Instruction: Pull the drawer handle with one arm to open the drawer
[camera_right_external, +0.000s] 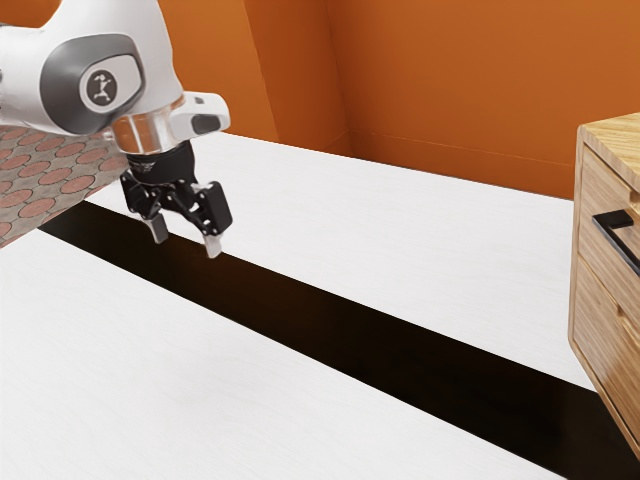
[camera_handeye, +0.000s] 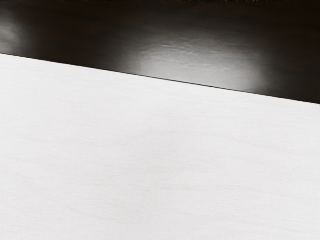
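Orange walls (camera_right_external: 450, 70) behind, white table (camera_right_external: 400, 230) below, crossed by a black strip (camera_right_external: 400, 350). Hovering at the exterior view's left with the gripper (camera_right_external: 186, 241) just above the strip's edge, jaws spread and pinching nothing. Looking down from the wrist on bare table (camera_handeye: 150, 165) and the glossy strip (camera_handeye: 175, 45). Standing well apart from the wooden cabinet (camera_right_external: 600, 345) at the exterior view's right edge, with the handle (camera_right_external: 612, 232), a black bar, sitting on the drawer (camera_right_external: 600, 190) front. Judging by that gap: being at the approach step, with nothing grasped or pulled yet. Needing next a long reach across the table toward the exterior view's right, turning the hand to face the front, straddling the bar with open fingers, closing on it from two sides, and only then drawing straight back. Looking shut, as far as the cropped front is telling; hiding whatever is lying inside.
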